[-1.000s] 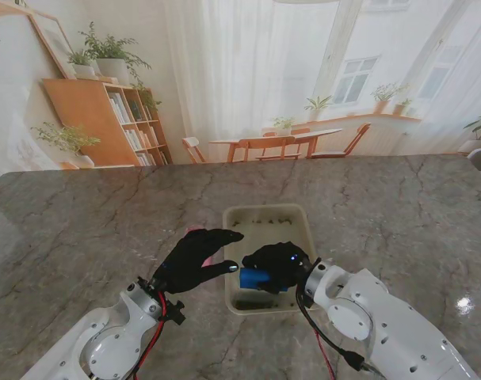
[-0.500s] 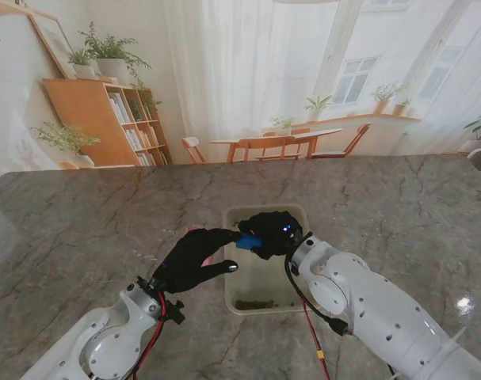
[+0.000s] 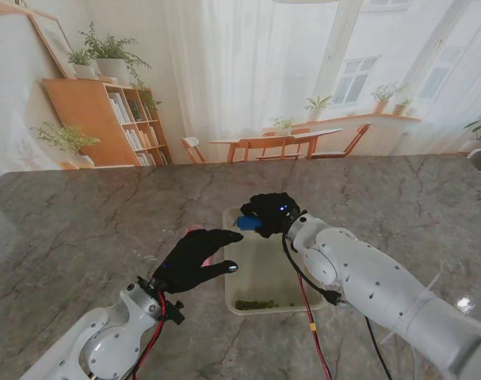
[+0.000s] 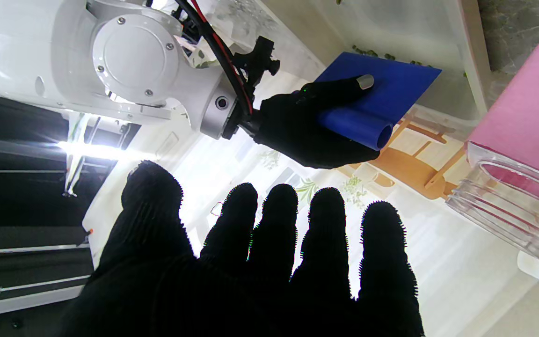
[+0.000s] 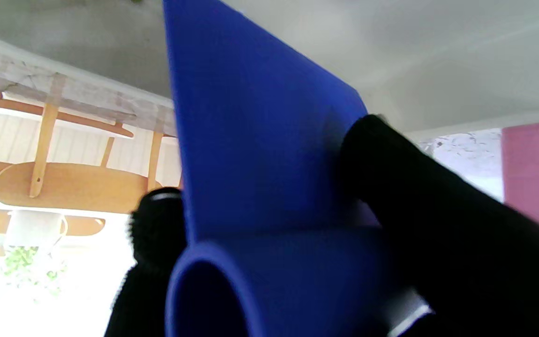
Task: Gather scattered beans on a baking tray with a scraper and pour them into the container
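Where the baking tray (image 3: pixel 303 305) lay on the bench (image 3: pixel 82 229), a heap of green beans (image 3: pixel 254 303) sat against its wall nearest to me, and a few loose beans (image 4: pixel 367 52) remained along the far wall beside the scraper's edge. The tray floor between the two groups was bare and pale. A clear container (image 4: pixel 503 206) with a threaded rim lay just beside the tray's left wall, its mouth tilted toward the left hand; nothing could be made out inside it. A pink wrap went around the container's body.

The right hand (image 3: pixel 269 212) was at the tray's far end, its fingers clamped around the rolled handle of the blue scraper (image 3: pixel 249 222), one fingertip (image 4: pixel 364 82) pressed flat on the blade. The blade pointed down toward the tray floor; whether its edge touched the floor cannot be told. The left hand (image 3: pixel 194 260) was held above the bench at the tray's left wall, fingers spread and holding nothing, fingertips reaching toward the tray.

The right arm crossed over the tray's right wall. The bench to the left, right and far side of the tray was open grey marbled stone. Behind the bench hung a printed backdrop (image 3: pixel 248 87) showing shelves, plants, chairs and windows.
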`<control>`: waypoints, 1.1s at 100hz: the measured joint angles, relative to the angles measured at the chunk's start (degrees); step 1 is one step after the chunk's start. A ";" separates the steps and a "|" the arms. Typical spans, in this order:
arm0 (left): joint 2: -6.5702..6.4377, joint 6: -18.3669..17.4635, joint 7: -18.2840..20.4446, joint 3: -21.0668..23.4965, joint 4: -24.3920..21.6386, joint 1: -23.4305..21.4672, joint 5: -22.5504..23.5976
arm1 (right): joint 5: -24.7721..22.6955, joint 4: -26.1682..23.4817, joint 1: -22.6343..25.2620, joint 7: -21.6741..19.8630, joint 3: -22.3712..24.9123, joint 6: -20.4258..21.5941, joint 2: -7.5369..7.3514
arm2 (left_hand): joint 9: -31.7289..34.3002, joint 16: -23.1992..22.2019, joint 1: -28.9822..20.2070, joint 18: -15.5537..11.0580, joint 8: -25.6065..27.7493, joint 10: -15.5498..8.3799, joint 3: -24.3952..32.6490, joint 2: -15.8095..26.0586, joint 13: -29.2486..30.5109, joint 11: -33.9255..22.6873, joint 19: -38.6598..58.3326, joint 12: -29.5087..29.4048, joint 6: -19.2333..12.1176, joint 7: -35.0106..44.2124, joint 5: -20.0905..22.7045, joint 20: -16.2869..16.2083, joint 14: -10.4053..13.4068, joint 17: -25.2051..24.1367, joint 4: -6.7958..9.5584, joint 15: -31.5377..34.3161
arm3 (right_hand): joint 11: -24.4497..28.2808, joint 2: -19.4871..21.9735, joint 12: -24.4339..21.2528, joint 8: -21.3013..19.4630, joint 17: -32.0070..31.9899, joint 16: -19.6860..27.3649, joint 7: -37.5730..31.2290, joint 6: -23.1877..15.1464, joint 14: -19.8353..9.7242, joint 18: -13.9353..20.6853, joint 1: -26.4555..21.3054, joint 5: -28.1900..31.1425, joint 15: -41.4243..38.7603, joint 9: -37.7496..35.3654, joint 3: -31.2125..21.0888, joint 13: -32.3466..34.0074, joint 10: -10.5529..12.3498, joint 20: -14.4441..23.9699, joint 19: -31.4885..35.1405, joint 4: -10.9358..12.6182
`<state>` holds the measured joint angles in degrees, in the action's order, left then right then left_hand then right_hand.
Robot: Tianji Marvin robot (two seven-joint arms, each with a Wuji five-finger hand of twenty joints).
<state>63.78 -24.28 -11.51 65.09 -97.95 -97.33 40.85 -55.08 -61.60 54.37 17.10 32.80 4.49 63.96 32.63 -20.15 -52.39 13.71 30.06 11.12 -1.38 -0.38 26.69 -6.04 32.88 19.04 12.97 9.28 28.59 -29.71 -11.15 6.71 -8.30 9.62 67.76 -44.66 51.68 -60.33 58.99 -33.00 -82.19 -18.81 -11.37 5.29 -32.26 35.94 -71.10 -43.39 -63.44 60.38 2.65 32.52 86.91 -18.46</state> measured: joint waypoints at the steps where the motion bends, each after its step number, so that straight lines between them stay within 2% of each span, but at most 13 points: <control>1: 0.00 0.01 0.00 0.00 0.00 0.00 0.00 | 0.10 0.20 -0.18 0.05 -0.19 0.00 0.04 | 0.00 0.00 0.00 0.00 0.00 0.00 0.00 0.00 0.00 0.00 0.00 0.00 0.00 0.00 0.00 0.00 0.00 0.00 0.00 0.00 | 0.01 0.10 0.00 -0.30 -0.08 0.03 0.00 0.00 0.24 -0.16 0.00 0.00 0.05 0.02 0.00 -0.07 -0.02 0.00 -0.14 0.00; 22: -0.03 0.31 0.24 0.08 -0.03 -0.04 0.02 | 1.81 5.21 -3.83 1.79 -4.26 0.18 1.14 | 0.00 0.00 0.00 0.00 0.00 0.00 0.00 0.00 0.00 0.00 0.00 0.00 0.00 0.00 0.00 0.00 0.00 0.00 0.00 0.00 | 0.65 1.12 -0.02 -2.13 -2.26 0.13 0.00 0.02 1.18 -1.27 0.00 -0.05 0.16 2.15 0.01 -2.06 -0.48 -0.01 -0.57 0.00; 47: -0.11 0.66 0.54 0.13 -0.08 -0.05 0.06 | 5.47 10.94 -6.56 3.08 -7.52 0.25 3.13 | 0.00 0.00 0.00 0.01 0.00 0.00 0.00 0.00 0.00 0.00 0.00 0.00 0.00 0.00 0.00 0.00 0.00 0.00 0.00 0.00 | 0.73 3.24 -0.63 -2.95 -3.58 0.49 0.01 0.15 1.85 -1.98 0.02 -0.09 0.71 2.84 2.04 -2.97 -1.02 -0.71 -0.58 0.00; 88: -0.29 1.00 1.49 -0.30 0.01 0.49 -0.01 | 8.47 16.26 -8.43 5.84 -9.60 -1.11 5.67 | 0.00 0.00 0.00 0.01 0.00 0.00 0.00 0.00 0.01 0.00 0.00 0.00 0.00 0.00 0.01 0.00 0.00 0.00 0.00 0.00 | 1.37 5.48 -1.37 -4.27 -4.34 0.53 0.03 -0.52 2.59 -2.87 0.05 -0.10 1.18 3.08 5.29 -3.49 -1.01 -1.43 -1.20 0.00; 110: -0.35 1.17 1.81 -0.58 0.11 0.80 -0.01 | 9.54 19.82 -10.01 7.13 -11.47 0.27 6.61 | 0.00 0.00 0.00 0.01 0.00 0.00 0.00 0.00 0.01 0.00 0.00 0.00 0.00 0.00 0.01 -0.01 0.00 0.00 0.00 0.00 | 1.44 7.98 -1.44 -9.90 -4.91 0.55 0.06 -0.87 2.65 -3.35 0.05 -0.73 1.64 3.16 6.56 -3.50 -0.69 -1.49 -1.85 0.00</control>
<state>63.43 -23.11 -9.70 64.51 -97.85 -96.53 40.84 -45.54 -41.78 44.36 24.23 21.33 4.76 70.58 32.63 -20.15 -52.39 13.72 30.06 11.12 -1.38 -0.38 26.70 -6.04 32.88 19.04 12.96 9.28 28.60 -29.71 -11.15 6.71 -8.30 9.62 69.20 -36.68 50.23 -70.23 54.08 -32.45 -82.13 -19.69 -8.71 1.94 -32.21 35.22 -69.46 -40.23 -56.88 56.88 1.97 31.03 85.06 -18.47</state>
